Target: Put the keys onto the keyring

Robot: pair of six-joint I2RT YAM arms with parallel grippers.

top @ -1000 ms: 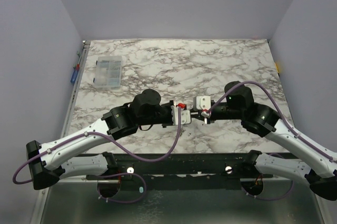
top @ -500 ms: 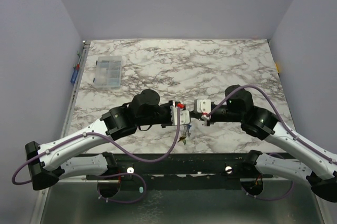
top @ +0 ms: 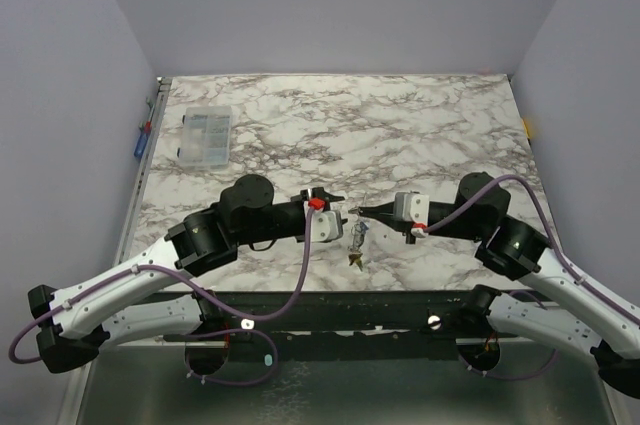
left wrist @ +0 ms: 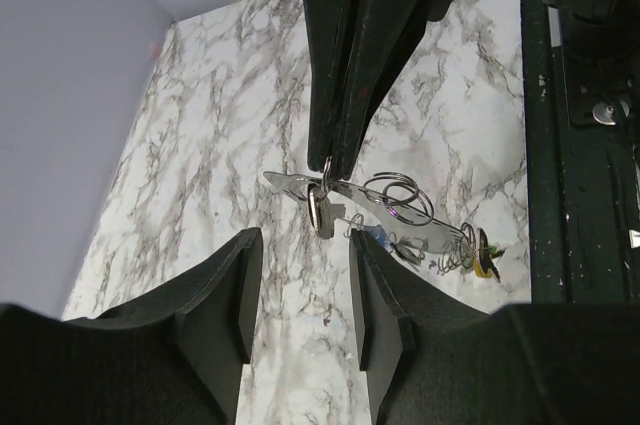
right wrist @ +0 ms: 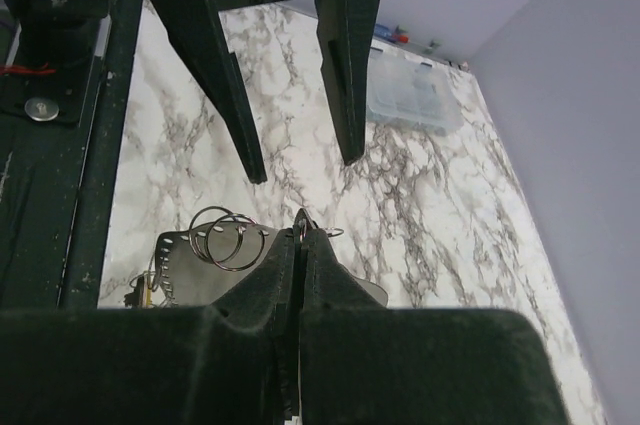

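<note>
My right gripper [top: 363, 212] is shut on the top of the keyring [left wrist: 440, 235], a pale grey strip with two wire rings [left wrist: 398, 207] on it. The bunch hangs from its tips well above the marble. The keys [left wrist: 480, 253], with yellow and green heads, hang at the strip's low end and show in the top view [top: 354, 257]. A silver key [left wrist: 320, 213] dangles right under the right gripper's tips [left wrist: 325, 167]. My left gripper [left wrist: 303, 237] is open and empty, facing the bunch from a short gap [top: 340, 213]. The right wrist view shows the shut right gripper [right wrist: 303, 228] and the strip [right wrist: 200, 280].
A clear plastic compartment box [top: 203, 135] sits at the far left of the marble table [top: 420, 125] and shows in the right wrist view [right wrist: 410, 95]. The black rail [top: 330, 310] runs along the table's near edge, just below the bunch.
The two grippers have drawn apart, the left going left and the right going right. The left gripper now stands open. The key bunch has come more fully into sight, hanging from the right gripper.
</note>
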